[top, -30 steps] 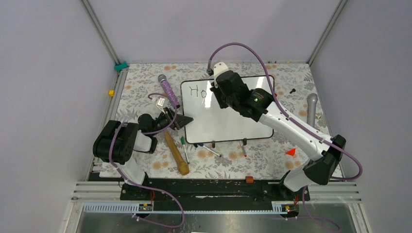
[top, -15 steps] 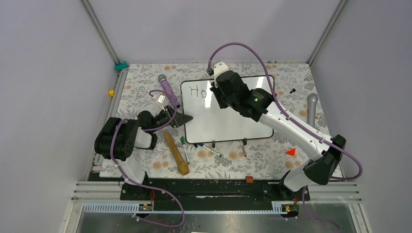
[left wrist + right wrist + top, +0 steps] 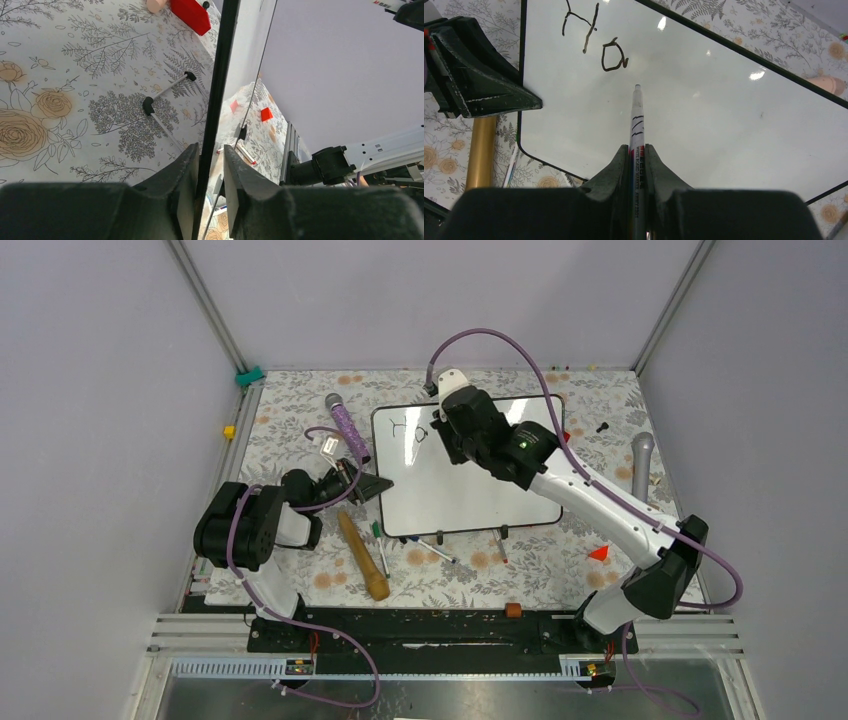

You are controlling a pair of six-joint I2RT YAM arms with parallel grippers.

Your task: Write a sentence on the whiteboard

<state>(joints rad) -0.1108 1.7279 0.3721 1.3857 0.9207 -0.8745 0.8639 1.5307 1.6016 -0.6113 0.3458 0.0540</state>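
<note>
The board lies under the right pincer, and nearly all of it is bare. Only "Ho" is written, ahead of that pincer and a little to its left, near the board's far left corner. I judge the sentence barely begun.

The right pincer is pinched on a marker. The shaft runs out between its fingers and the tip sits just short of the "o". I cannot tell whether the tip is touching the surface.

The left pincer is closed over the board's left edge, with the black frame running straight out from between its fingers. A wooden roller and loose pens lie on the cloth on the near side of it.

Risks, as I judge them:
- The next stroke could run into the "o", because the tip starts so close to it.
- Pressing hard could push the thin marker back through the fingers, while pressing lightly would leave a broken line.
- The thin frame could slip in the left pincer, so the board would shift under the pen and skew the letters.
</note>
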